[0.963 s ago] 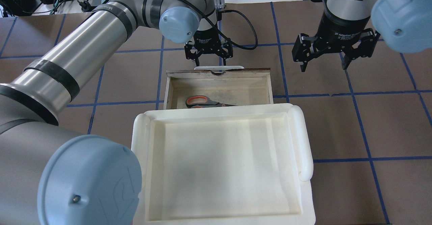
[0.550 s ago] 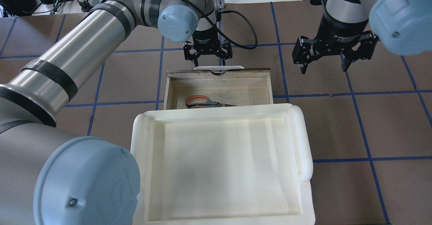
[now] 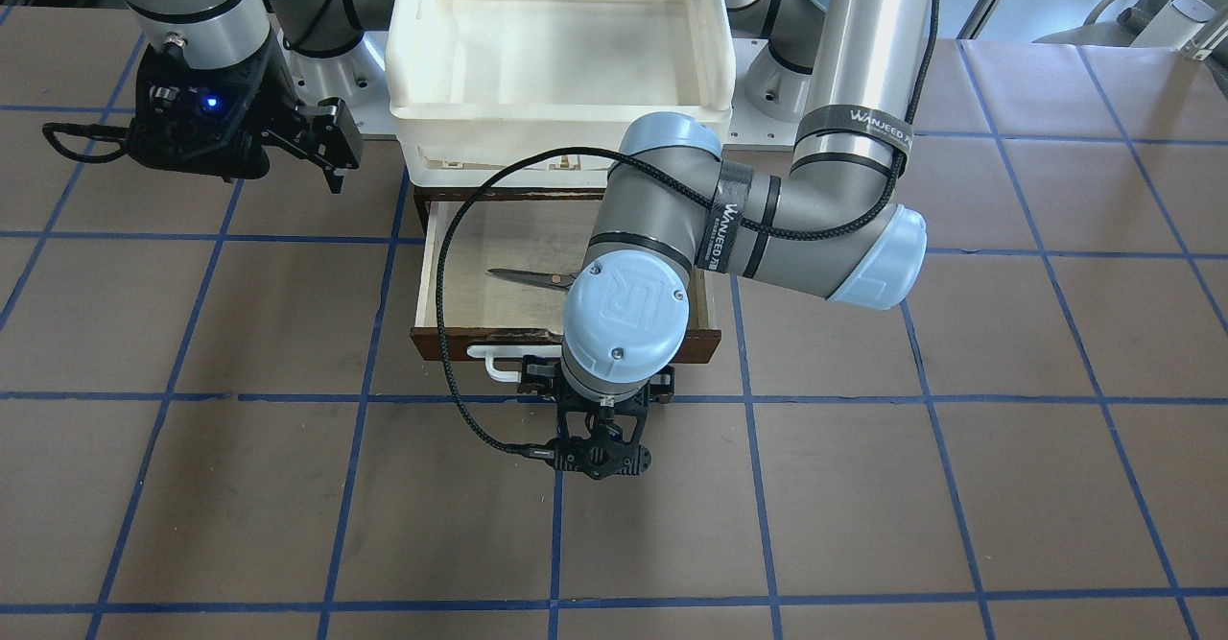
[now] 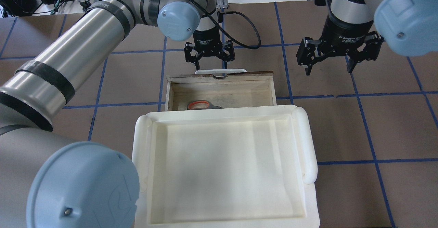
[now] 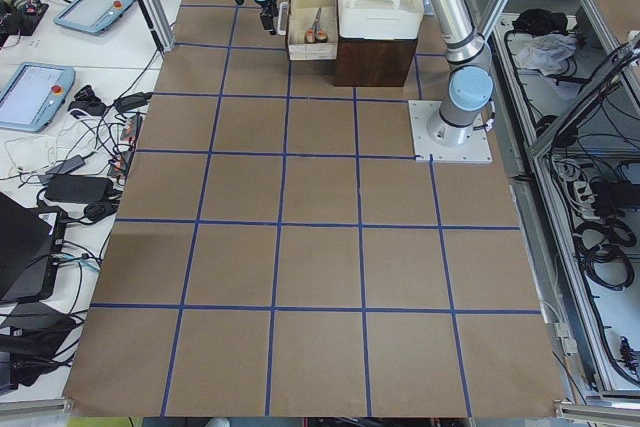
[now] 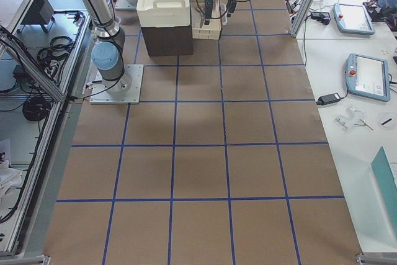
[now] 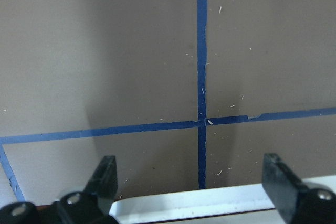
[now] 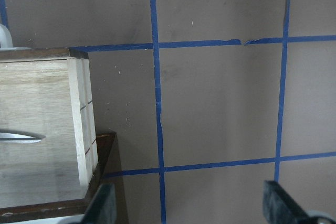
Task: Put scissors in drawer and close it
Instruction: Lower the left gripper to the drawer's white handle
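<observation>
Overhead exterior — tray (image 4: 226, 114) covers most of the scissors (image 4: 200, 105) inside the drawer (image 4: 239, 90).

The scissors (image 4: 202, 105) lie in the drawer (image 4: 239, 88), which juts from under the tray (image 4: 222, 113). The left gripper (image 4: 211, 64) hangs just beyond its handle (image 4: 205, 71), the right gripper (image 4: 329, 69) farther right.

silver-grey arms (image 4: 68, 50), pale blue joint caps (image 3: 625, 306) (black cable (image 3: 439, 280), wanjeed-marked straps (image 3: 854, 122)).

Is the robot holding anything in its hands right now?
No. The left gripper and right gripper are both open and hold nothing; the scissors lie in the drawer.
</observation>
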Robot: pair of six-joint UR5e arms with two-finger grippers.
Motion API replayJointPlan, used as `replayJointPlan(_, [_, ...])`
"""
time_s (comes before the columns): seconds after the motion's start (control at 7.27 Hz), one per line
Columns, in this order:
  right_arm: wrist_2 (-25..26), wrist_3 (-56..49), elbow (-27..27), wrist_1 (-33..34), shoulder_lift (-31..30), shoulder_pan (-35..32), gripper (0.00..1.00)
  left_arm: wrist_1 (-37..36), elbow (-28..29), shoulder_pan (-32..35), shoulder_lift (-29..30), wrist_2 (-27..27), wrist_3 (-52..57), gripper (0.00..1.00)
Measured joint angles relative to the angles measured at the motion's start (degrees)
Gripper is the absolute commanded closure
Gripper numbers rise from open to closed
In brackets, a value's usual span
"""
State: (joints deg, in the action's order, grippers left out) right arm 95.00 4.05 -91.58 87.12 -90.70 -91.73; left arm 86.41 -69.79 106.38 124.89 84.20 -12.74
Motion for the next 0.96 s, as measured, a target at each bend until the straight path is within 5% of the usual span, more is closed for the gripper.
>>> replayJointPlan(0.96, [0.09, -0.23, 0.00, 0.07, -0.08, 0.31, 0.00, 6.42, -0.05, 0.01, -2.00, -0.08, -0.03, 0.00])
